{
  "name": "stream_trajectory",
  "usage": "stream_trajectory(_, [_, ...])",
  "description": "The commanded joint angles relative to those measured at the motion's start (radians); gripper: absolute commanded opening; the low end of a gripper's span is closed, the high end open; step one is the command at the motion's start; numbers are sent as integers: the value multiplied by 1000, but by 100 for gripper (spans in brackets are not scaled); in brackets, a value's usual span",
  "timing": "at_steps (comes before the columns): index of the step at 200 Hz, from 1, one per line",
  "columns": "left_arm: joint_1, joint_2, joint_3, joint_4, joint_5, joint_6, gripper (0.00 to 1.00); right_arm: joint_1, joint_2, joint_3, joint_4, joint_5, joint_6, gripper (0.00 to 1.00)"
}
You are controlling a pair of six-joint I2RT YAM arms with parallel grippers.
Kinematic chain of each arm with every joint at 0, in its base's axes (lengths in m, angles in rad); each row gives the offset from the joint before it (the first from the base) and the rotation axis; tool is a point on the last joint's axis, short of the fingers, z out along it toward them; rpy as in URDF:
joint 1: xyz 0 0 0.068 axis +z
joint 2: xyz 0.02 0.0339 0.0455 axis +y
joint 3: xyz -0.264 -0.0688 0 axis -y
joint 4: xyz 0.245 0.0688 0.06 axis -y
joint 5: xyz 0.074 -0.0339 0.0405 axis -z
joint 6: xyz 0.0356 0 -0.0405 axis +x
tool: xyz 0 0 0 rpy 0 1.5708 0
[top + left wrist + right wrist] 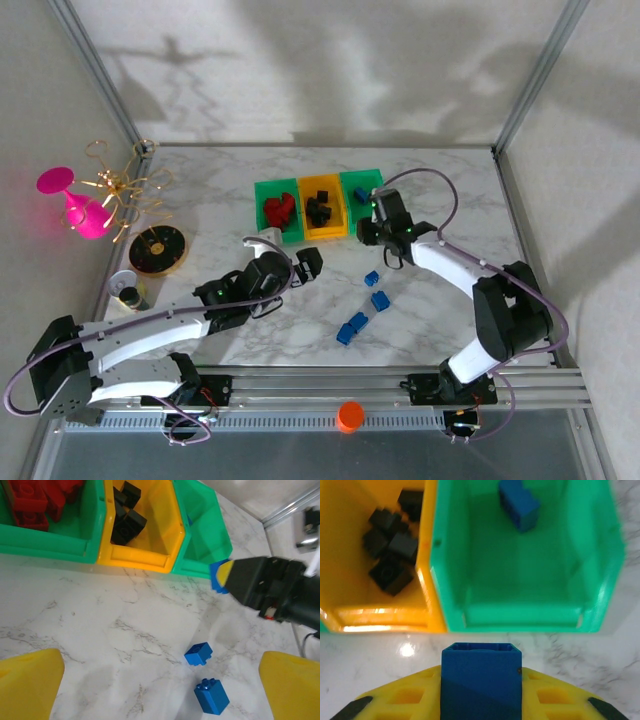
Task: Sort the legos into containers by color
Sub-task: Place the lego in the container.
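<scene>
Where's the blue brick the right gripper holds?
The blue brick is in the right gripper, right wrist view, just outside the rightmost green bin.

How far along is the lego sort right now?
Done: red bricks sit in the left green bin, black bricks in the yellow bin, one blue brick in the right green bin. In hand: the right gripper holds another blue brick just short of that bin. Left: four blue bricks on the table; the left gripper is open above it.
</scene>
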Motion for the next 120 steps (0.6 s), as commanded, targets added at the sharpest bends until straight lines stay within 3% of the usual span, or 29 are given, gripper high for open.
stream_trajectory(1, [22, 27, 38, 14, 8, 43, 100, -33, 41, 66, -14, 26, 8, 27])
stream_trajectory(90, [71, 159, 155, 44, 69, 106, 100, -75, 339, 360, -27, 64, -41, 28])
stream_trajectory(120, [82, 186, 168, 48, 89, 113, 100, -74, 369, 383, -20, 80, -55, 35])
